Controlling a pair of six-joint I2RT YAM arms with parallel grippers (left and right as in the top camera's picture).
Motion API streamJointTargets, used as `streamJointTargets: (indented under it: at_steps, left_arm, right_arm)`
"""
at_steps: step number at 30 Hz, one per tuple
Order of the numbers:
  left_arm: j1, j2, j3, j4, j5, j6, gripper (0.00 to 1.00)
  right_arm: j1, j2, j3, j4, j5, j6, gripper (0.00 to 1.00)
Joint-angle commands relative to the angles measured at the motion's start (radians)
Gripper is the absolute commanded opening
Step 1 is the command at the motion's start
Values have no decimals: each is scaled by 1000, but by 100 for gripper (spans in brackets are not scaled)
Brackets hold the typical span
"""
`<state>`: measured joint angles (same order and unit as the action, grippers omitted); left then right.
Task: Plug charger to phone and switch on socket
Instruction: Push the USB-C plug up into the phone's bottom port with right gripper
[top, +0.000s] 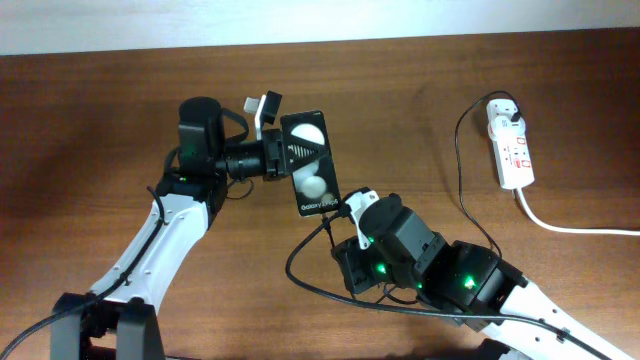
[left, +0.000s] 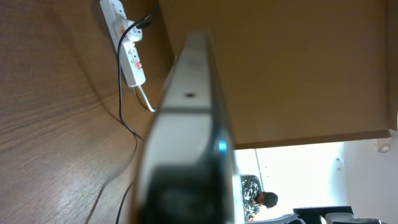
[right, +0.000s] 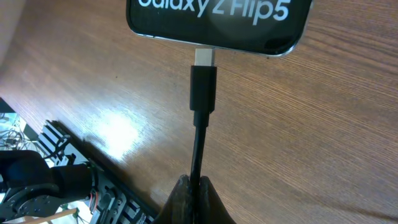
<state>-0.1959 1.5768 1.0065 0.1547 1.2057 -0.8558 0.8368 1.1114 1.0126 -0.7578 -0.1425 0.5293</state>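
Left claw is clamped on the phone, gripping one long edge and holding it up off the tabletop with its face toward the overhead camera (two white blobs and the words "Galaxy Z Flip5" show on it). From the left wrist camera the phone is seen edge-on, a blurred grey band down the middle of the view.

Right claw is pinched tight on the charger, its dark fingertips closed around the thin black cable just behind the connector. The connector's silver tip meets the port in the phone's bottom edge, with a short band of silver showing between the black housing and the phone; how deep it sits cannot be told.

Behind the right claw the black cable loops over the tabletop and runs off to the socket, which lies flat toward the far right, well apart from both arms. The white plug adapter sits in the socket's far end, and a thick white cord leaves its near end toward the right edge. Whether the socket's switch is on cannot be told.
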Motion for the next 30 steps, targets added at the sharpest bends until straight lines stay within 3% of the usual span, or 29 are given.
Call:
streamJointTargets:
  at_steps: [1,30]
  left_arm:
    - [5,-13,12,1,40,20,0]
    - [4,-13,12,-36,37,-49,0]
  right_arm:
    - [8,-14,-3,13,18,11,4]
    - [8,-10,-3,21,-30,10,4]
